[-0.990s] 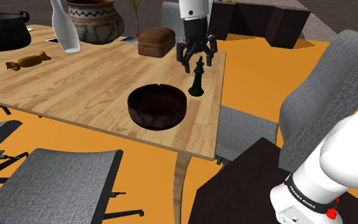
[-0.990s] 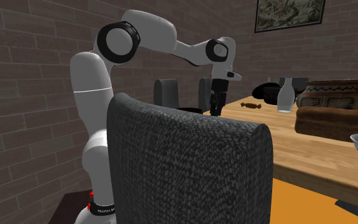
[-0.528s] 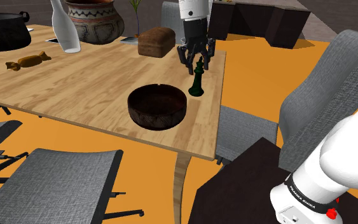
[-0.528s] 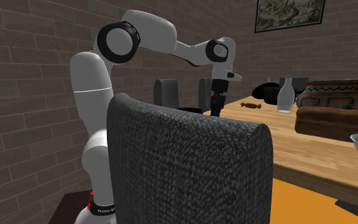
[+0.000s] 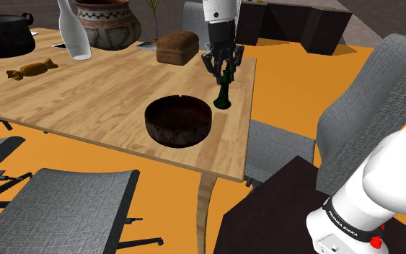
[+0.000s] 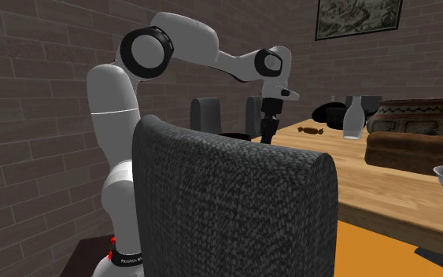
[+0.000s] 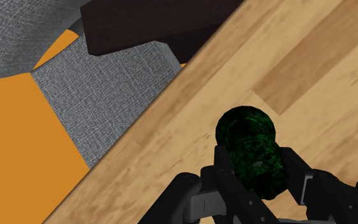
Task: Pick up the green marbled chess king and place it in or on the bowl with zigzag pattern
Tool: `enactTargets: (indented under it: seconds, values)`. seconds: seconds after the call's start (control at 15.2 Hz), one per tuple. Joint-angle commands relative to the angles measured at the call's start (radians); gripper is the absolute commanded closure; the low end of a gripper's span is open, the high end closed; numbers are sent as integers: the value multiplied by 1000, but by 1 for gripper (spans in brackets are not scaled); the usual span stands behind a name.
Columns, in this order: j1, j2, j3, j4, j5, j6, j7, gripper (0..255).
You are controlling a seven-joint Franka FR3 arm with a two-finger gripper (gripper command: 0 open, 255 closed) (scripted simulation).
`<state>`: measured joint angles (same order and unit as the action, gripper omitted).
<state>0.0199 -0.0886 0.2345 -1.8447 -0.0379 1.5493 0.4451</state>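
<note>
Black two-finger gripper (image 5: 223,71) hangs vertical over the tabletop's (image 5: 86,101) edge nearest the stand. Fingers (image 7: 229,170) have closed in, one on each side of the upper part of the dark green marbled chess king (image 5: 223,94). Wrist view: the king's (image 7: 252,147) rounded top sits between the fingers with the gripper (image 7: 260,173) centred on it; firm contact is not evident. King is upright, base on the light wooden tabletop. The dark brown round bowl (image 5: 177,134) is just beside it, toward the shoulder view's left, not touching it. A brown loaf (image 5: 177,47) lies beyond the gripper. Second exterior view: gripper (image 6: 268,130) points down at the table edge.
</note>
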Motion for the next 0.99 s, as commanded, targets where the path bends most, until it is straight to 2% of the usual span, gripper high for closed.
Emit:
enactTargets:
  seconds: [0.0,0.92]
  values:
    - [0,0,0,-1,0,0,0,255]
    - [0,30,2,221,-7,-194,-4,255]
